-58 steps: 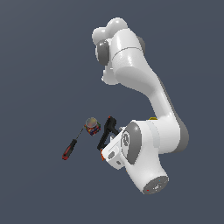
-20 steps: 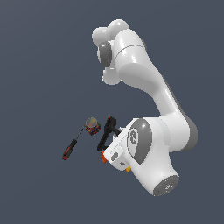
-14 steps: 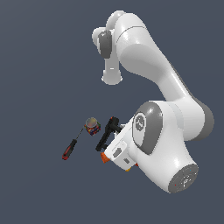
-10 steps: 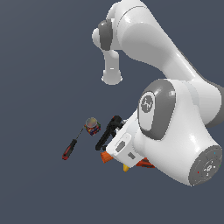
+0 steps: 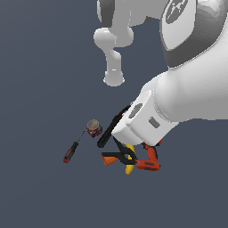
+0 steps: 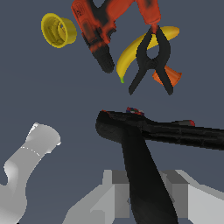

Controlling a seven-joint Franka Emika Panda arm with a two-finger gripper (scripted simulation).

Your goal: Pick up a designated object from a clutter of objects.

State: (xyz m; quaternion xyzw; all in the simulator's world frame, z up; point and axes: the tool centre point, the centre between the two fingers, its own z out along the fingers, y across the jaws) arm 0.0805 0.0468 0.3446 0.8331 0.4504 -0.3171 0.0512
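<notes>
Arm (image 5: 187,102) is filling the upper right of the exterior view, wrist block sitting over the clutter.

Large black clamp (image 6: 175,131): you are looking at it right against the wrist camera, its two long arms meeting at a blunt end. One arm is running down between the grey finger blocks of the gripper (image 6: 146,188). Jaws are looking closed onto that arm, though the pads themselves are hidden behind it. In the exterior view the clamp is showing as a long black bar just beside the wrist block.

Judgement: grasp is made and the lift is looking under way, since the clamp is showing far larger than the rest of the clutter beyond it. You are left with carrying it clear and holding it steady.

The rest is lying apart from the gripper:
- red drill (image 6: 98,30)
- banana (image 6: 131,54)
- smaller clamp (image 6: 151,61), crossing the banana
- yellow cup (image 6: 57,29)
- screwdriver (image 5: 71,151)
- small can (image 5: 93,128)
</notes>
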